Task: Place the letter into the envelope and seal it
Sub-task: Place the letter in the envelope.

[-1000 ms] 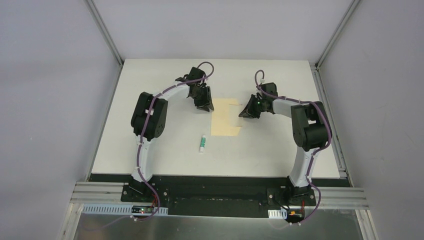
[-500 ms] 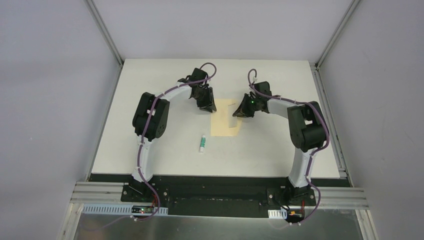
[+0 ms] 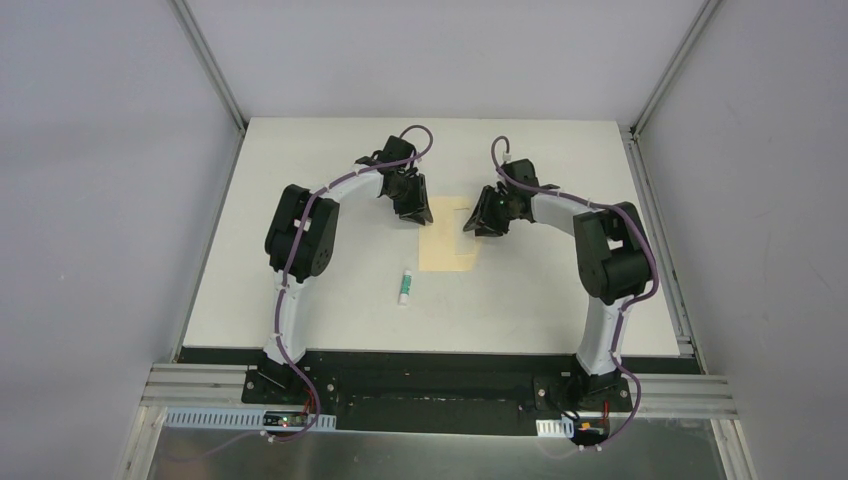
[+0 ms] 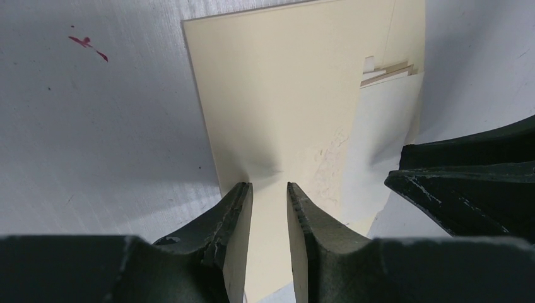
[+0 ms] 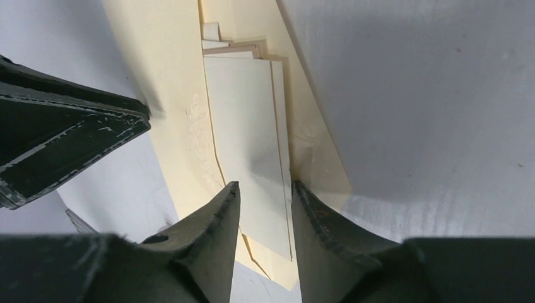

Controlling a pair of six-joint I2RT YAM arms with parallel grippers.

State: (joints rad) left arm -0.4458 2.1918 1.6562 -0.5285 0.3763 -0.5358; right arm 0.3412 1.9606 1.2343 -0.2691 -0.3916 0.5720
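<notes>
The yellow-tan envelope [image 3: 446, 250] lies flat mid-table between the two arms. In the left wrist view the envelope [image 4: 284, 95] fills the middle, and my left gripper [image 4: 270, 188] stands on its near part, jaws slightly apart with nothing between them. The paper dimples just ahead of the tips. The paler letter [image 5: 249, 120] lies lengthwise on the envelope [image 5: 158, 82], with layered paper edges showing at its far end. My right gripper [image 5: 265, 186] is open just above the letter, gripping nothing. How far the letter sits inside the envelope I cannot tell.
A small white-green tube [image 3: 405, 285] lies on the white table [image 3: 300, 200], left and nearer of the envelope. The two grippers, left [image 3: 418, 213] and right [image 3: 474, 226], stand close together over the paper. Grey walls enclose the table.
My right gripper moved left over the envelope, bringing the letter with it, then opened and let go of it. The left gripper has hardly moved.
</notes>
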